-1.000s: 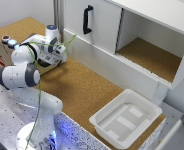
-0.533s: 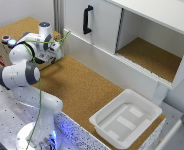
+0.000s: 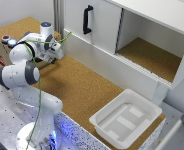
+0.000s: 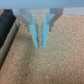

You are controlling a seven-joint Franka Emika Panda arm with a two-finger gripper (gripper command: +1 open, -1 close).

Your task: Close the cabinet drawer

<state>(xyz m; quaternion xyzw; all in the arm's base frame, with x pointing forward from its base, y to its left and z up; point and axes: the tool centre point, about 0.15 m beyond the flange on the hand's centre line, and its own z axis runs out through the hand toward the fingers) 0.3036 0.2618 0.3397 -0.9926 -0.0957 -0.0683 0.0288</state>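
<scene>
Cork-brown sheeting [image 3: 87, 87] covers the work surface that runs diagonally from the upper left of the exterior view down toward the lower right, and the same speckled cork fills nearly all of the wrist view. Along the upper right of the exterior view stands a large white cabinet [image 3: 104, 25] with a black vertical handle [image 3: 87, 20] on its closed door and, beside that door, an open compartment [image 3: 149, 52] floored with cork. Near the lower right of that view a white rectangular plastic tub [image 3: 124, 120] sits on the cork, well apart from the arm. The white Franka arm [image 3: 22, 75] rises from a base at the lower left and bends toward the upper left, where its gripper [image 3: 56, 57] is largely hidden behind the wrist and a green cable [image 3: 42, 85]. At the far left edge a low brown wooden box [image 3: 1, 50] with round coloured buttons [image 3: 7, 40] on top is partly visible; the small light-brown cabinet drawer belonging to it cannot be made out there, being hidden by the arm. In the wrist view the gripper [image 4: 39, 40] shows two pale blue fingers [image 4: 33, 30] pressed together with no gap and nothing between them, tips well above the cork. A dark edge [image 4: 6, 25] beside them is too blurred to identify.
</scene>
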